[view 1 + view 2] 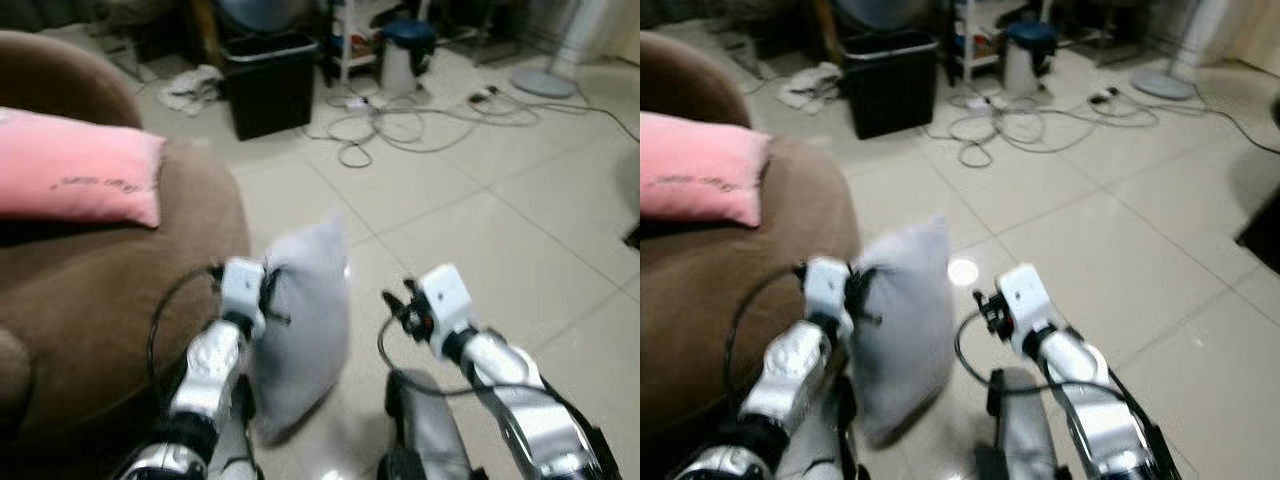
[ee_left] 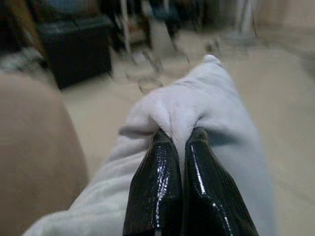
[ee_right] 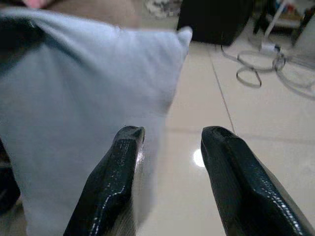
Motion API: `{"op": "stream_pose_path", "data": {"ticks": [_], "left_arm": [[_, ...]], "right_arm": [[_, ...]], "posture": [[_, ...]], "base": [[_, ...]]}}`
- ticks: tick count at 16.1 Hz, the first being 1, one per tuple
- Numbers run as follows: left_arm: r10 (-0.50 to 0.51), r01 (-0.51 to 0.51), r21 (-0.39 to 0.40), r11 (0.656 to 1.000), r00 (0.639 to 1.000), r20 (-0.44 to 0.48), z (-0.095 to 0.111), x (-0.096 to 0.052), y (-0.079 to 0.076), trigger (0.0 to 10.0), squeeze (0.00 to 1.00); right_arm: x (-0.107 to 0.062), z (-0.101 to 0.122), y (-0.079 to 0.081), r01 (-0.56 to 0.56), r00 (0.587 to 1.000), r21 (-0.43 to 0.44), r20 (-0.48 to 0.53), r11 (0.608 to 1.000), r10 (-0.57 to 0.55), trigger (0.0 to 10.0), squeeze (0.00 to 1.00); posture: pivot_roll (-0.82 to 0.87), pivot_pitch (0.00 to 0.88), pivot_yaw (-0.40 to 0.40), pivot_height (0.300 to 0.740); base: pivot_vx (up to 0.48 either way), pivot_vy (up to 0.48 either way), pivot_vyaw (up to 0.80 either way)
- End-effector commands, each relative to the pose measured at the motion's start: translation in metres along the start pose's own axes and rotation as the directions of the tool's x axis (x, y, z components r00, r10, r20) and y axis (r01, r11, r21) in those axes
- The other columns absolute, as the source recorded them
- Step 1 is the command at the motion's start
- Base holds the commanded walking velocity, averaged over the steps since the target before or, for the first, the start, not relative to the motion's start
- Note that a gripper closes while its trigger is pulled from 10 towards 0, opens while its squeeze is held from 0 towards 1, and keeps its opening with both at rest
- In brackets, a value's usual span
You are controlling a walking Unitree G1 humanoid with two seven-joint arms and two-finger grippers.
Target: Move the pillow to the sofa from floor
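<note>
Your left claw (image 2: 179,142) is pinching an edge fold of the pale grey fabric pillow (image 1: 300,325), holding it off the floor beside the brown sofa (image 1: 120,300). Your right claw (image 3: 170,135) is gaping empty just beside it. Farther off, a black bin (image 1: 268,85) is standing.

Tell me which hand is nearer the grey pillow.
Left. The left hand is shut on the grey pillow, pinching a fold of its fabric beside the brown sofa. The right hand is open, apart from the pillow on its other side.
</note>
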State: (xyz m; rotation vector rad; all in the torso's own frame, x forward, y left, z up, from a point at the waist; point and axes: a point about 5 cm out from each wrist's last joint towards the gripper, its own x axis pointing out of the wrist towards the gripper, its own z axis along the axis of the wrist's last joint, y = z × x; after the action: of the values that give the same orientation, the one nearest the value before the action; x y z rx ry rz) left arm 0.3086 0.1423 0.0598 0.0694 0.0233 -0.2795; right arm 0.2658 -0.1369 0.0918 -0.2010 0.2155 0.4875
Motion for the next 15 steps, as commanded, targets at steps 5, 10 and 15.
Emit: {"op": "stream_pose_path", "data": {"ticks": [5,10,15], "left_arm": [[0.095,-0.101,0.014,0.995,0.971,0.221,0.063,-0.014,0.011,10.0,0.00],[0.076,-0.100,0.095,0.990,0.970,0.230,0.081,-0.027,0.004,10.0,0.00],[0.122,-0.151,0.132,0.980,0.970,0.209,0.086,-0.023,0.008,10.0,0.00]], "right_arm": [[-0.005,0.014,-0.022,0.215,0.968,0.135,0.099,0.967,-0.229,10.0,0.00],[0.004,0.022,-0.016,0.238,0.954,0.182,0.142,0.954,-0.265,10.0,0.00],[0.010,0.031,-0.014,0.223,0.958,0.148,0.148,0.964,-0.244,10.0,0.00]], "posture": [[0.02,0.000,0.017,0.532],[0.03,0.000,0.032,0.582],[0.01,0.000,0.037,0.632]], "base": [[0.000,0.000,0.00],[0.000,0.000,0.00],[0.000,0.000,0.00]]}}
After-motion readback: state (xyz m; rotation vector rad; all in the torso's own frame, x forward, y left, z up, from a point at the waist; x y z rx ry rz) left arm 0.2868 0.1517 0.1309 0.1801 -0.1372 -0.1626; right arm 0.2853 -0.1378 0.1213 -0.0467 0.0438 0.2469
